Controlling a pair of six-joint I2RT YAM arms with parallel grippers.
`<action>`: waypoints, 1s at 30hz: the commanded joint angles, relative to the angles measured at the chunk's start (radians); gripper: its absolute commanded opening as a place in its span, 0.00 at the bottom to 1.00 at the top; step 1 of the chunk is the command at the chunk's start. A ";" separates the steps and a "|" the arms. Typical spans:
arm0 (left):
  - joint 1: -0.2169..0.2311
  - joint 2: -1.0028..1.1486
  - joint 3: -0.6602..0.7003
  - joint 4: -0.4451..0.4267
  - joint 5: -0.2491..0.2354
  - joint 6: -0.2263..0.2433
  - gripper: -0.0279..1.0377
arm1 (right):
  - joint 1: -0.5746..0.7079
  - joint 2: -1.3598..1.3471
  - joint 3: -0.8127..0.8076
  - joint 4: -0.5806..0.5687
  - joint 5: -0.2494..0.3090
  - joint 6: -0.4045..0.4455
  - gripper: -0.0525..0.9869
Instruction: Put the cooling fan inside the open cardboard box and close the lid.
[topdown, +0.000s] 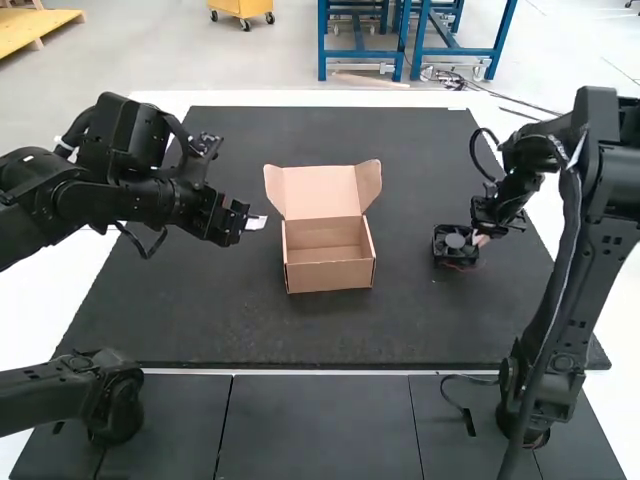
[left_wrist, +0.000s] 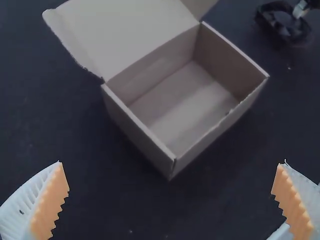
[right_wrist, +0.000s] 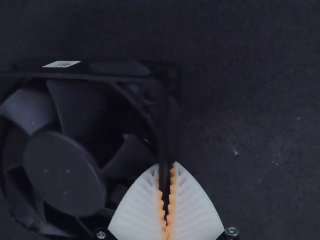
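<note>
Honestly, your right gripper pinches the cooling fan by one thin rim, it could swivel loose; left gripper gapes

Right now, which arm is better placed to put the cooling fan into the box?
Right. The right claw is shut on the cooling fan by its frame, just beside the open cardboard box. The left claw hangs open on the box's other side, holding nothing.

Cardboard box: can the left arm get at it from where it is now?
Probably yes. The left end effector hangs open beside the cardboard box, facing it, with only bare mat between them.
</note>
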 joint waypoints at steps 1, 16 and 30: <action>0.008 -0.028 0.029 -0.004 -0.006 0.025 0.93 | -0.009 -0.107 0.004 -0.027 -0.040 0.034 0.03; 0.008 -0.088 -0.005 -0.045 -0.020 0.074 0.93 | -0.001 -0.355 0.004 -0.156 -0.108 0.108 0.03; 0.008 -0.097 -0.039 -0.021 -0.025 0.077 0.93 | 0.030 -0.545 0.013 -0.248 -0.240 0.140 0.03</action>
